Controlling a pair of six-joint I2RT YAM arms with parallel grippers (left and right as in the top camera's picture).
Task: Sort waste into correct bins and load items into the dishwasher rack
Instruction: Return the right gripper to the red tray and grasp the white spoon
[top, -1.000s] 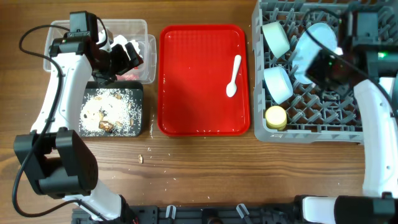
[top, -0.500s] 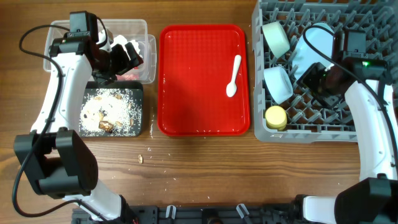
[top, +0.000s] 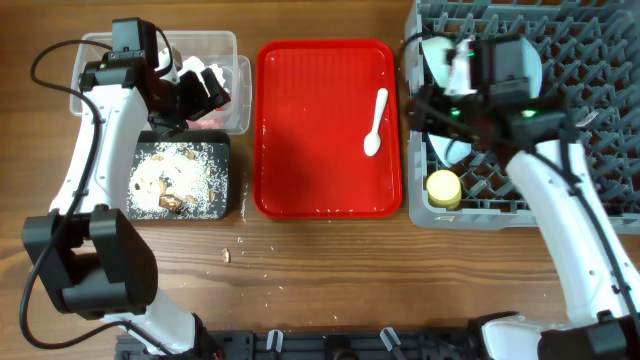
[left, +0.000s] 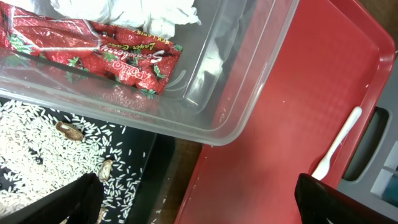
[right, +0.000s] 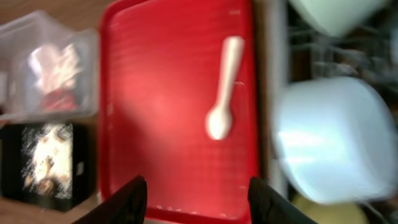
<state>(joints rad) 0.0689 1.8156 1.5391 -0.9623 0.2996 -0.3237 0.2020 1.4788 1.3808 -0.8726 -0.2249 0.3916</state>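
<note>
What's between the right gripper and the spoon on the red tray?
Nothing visible. The white spoon lies alone on the red tray, and the right wrist view shows it unobstructed ahead of the right gripper, whose fingers are open.

Red strawberry-print wrapper (left: 93, 53): white script lettering, tilted and creased. One word looks like "Layer"; the rest is too small to read.
</note>
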